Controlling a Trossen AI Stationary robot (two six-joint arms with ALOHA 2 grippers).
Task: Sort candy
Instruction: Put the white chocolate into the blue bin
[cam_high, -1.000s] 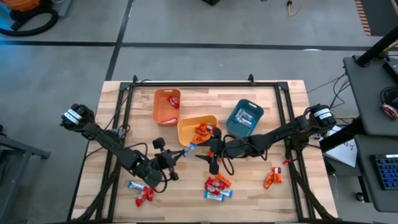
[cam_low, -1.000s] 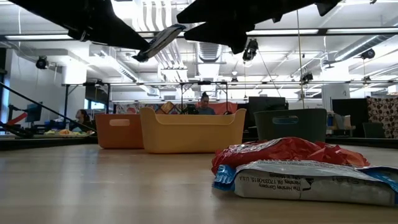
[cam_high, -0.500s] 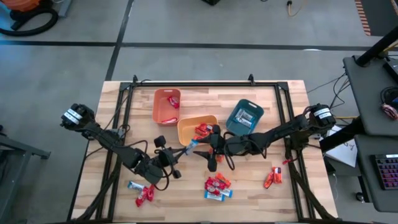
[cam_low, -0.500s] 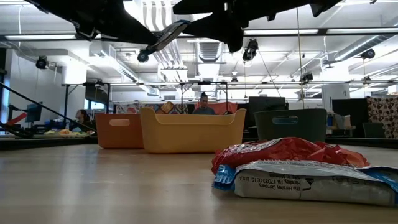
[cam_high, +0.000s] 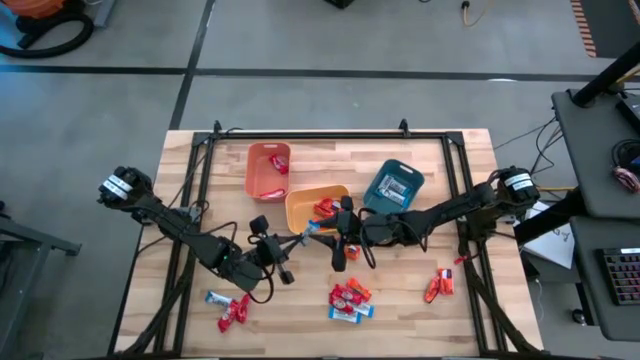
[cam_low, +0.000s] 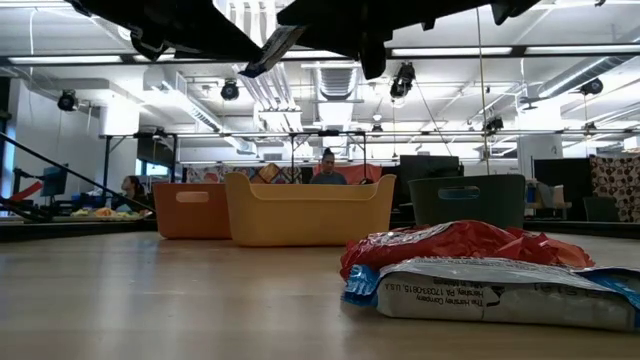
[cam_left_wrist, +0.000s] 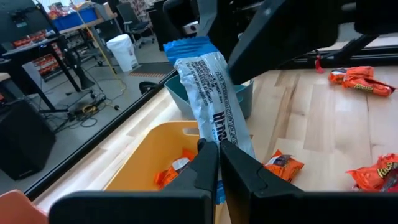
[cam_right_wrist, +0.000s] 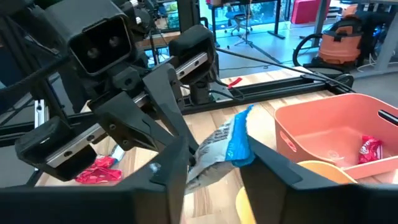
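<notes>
Blue-and-white bar (cam_left_wrist: 214, 93) held in mid-air over the yellow bin (cam_high: 312, 205), pinched at one end by the left gripper (cam_left_wrist: 217, 163), far end lying between the part-spread fingers of the right gripper (cam_right_wrist: 208, 163): a handover, apparently. Next: firm right-hand grip before left release, then carry to the teal bin (cam_high: 394, 189). Wrist views reveal bar and finger positions; overhead shows loose candy (cam_high: 349, 299) on the table (cam_high: 440, 160).

We see one blue-and-white bar (cam_left_wrist: 211, 93) held aloft, tilted, above the table. Red wrappers (cam_high: 232, 313) and orange packets (cam_high: 438, 285) lie scattered on the wood; others sit in bins.
</notes>
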